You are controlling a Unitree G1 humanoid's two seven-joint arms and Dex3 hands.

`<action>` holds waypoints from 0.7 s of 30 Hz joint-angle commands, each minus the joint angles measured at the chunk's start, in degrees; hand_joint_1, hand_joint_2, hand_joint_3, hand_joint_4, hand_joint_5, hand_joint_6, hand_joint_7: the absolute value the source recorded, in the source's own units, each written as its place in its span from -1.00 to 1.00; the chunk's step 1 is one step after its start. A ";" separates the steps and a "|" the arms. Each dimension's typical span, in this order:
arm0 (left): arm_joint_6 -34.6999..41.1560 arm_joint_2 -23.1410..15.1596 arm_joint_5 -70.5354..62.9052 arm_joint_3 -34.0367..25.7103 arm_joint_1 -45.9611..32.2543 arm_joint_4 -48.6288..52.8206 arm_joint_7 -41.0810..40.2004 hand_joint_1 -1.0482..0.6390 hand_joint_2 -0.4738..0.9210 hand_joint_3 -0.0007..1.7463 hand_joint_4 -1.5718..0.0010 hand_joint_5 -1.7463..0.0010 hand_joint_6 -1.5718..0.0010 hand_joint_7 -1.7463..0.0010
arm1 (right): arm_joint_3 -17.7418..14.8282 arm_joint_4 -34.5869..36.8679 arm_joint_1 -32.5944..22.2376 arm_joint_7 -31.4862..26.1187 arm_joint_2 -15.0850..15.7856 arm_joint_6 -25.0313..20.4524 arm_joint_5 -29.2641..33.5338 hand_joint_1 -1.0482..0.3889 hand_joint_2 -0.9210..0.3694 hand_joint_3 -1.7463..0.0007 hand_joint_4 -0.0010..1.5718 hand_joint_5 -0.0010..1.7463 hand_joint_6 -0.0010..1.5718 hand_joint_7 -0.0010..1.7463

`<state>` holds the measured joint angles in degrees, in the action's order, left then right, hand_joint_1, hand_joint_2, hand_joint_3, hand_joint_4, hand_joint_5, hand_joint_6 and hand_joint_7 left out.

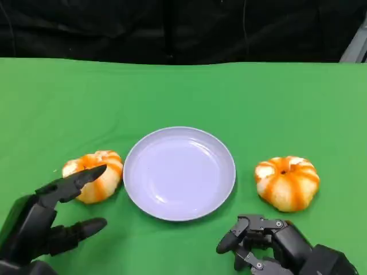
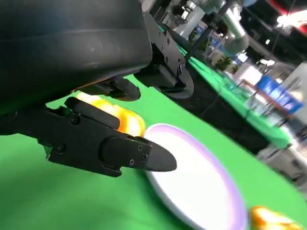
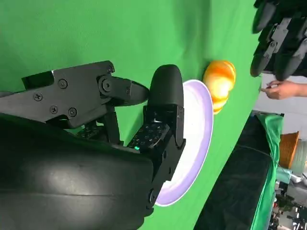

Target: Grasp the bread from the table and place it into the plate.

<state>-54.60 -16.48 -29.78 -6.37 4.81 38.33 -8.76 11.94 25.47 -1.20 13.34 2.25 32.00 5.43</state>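
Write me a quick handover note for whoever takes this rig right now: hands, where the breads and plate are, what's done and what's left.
Left hand: open, holds nothing, fingers apart next to the left bread.
Right hand: holds nothing, fingers curled in, on the near side of the right bread.
Plate: between the two breads on the green table, nothing in it.
Done: no bread grasped or placed yet.
Left: grasp a bread, likely the left one first, and set it in the plate; then the other.
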 commanded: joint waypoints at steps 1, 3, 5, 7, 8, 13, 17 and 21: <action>3.02 -3.28 -6.13 2.98 1.48 -0.43 -7.67 -0.45 1.00 -0.82 0.43 1.00 0.33 0.99 | -0.22 -0.15 -0.04 -0.16 0.31 0.35 -0.16 0.33 -1.00 0.44 -0.14 0.74 0.01 0.17; 4.92 -4.51 -9.78 4.95 2.51 -0.03 -11.55 -0.46 1.00 -0.83 0.43 1.00 0.32 0.99 | -0.23 -0.37 -0.13 -0.13 0.27 -0.04 -0.25 0.33 -1.00 0.44 -0.13 0.74 0.01 0.17; 5.88 -5.37 -11.31 6.62 3.13 0.47 -14.18 -0.46 1.00 -0.84 0.43 1.00 0.31 0.99 | -0.22 -0.43 -0.15 -0.13 0.27 -0.10 -0.24 0.33 -1.00 0.44 -0.13 0.74 0.01 0.17; 8.11 -6.10 -12.67 8.36 3.80 0.91 -15.98 -0.47 1.00 -0.85 0.43 1.00 0.31 0.99 | -0.17 -0.40 -0.16 -0.32 0.20 -0.07 -0.04 0.33 -1.00 0.45 -0.13 0.74 0.01 0.17; 10.04 -6.41 -13.79 9.37 4.34 1.10 -16.92 -0.48 1.00 -0.85 0.43 1.00 0.31 0.99 | -0.17 -0.33 -0.12 -0.42 0.17 -0.13 0.02 0.33 -1.00 0.45 -0.13 0.75 0.01 0.17; 15.75 -7.42 -15.74 13.38 6.55 2.26 -19.43 -0.49 1.00 -0.87 0.41 0.99 0.29 0.99 | -0.09 -1.12 -0.27 -0.56 0.27 -1.11 0.23 0.34 -1.00 0.45 -0.14 0.74 0.01 0.16; 18.06 -7.82 -15.46 15.88 8.31 3.92 -20.38 -0.49 1.00 -0.87 0.41 0.99 0.30 0.99 | -0.05 -1.64 -0.47 -0.56 0.29 -1.66 0.12 0.35 -1.00 0.45 -0.13 0.74 0.02 0.16; 19.49 -7.79 -14.30 17.55 10.54 6.58 -19.96 -0.49 1.00 -0.87 0.42 1.00 0.31 1.00 | -0.03 -1.55 -0.43 -0.52 0.28 -1.60 0.08 0.34 -1.00 0.45 -0.14 0.74 0.01 0.16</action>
<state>-36.23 -23.01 -45.11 10.40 13.59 42.91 -28.33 12.09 24.13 -1.27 13.06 2.13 30.74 5.44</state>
